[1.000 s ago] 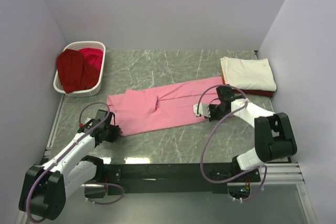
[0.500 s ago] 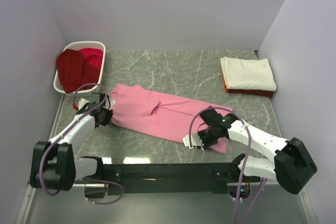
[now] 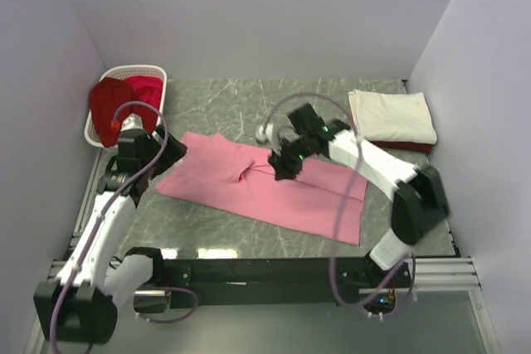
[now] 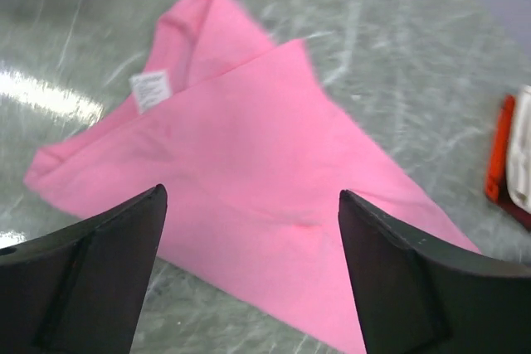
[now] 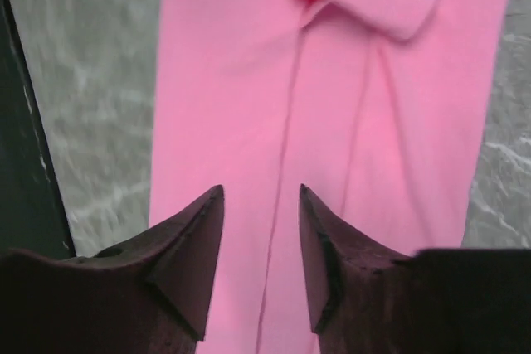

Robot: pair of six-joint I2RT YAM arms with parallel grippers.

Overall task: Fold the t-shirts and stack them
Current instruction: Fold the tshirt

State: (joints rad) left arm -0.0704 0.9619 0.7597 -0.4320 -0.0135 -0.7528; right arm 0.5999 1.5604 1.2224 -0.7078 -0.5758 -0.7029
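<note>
pink t-shirt (image 3: 249, 192) lies flat across the middle of the tabletop (image 3: 249, 109), slanting from the left edge toward the near right. white basket (image 3: 159, 74) in the far left corner holds a dark red t-shirt (image 3: 108, 107) and a crimson one (image 3: 146, 89). cream-white t-shirt (image 3: 392, 116) sits folded in the far right corner on an orange-red one (image 4: 498, 148). left end effector (image 4: 250, 195) is spread wide and empty over the pink shirt's left end. right end effector (image 5: 260, 191) is narrowly parted, gripping nothing, above the middle of the shirt. small white label (image 4: 151, 89) shows at the neck.
</note>
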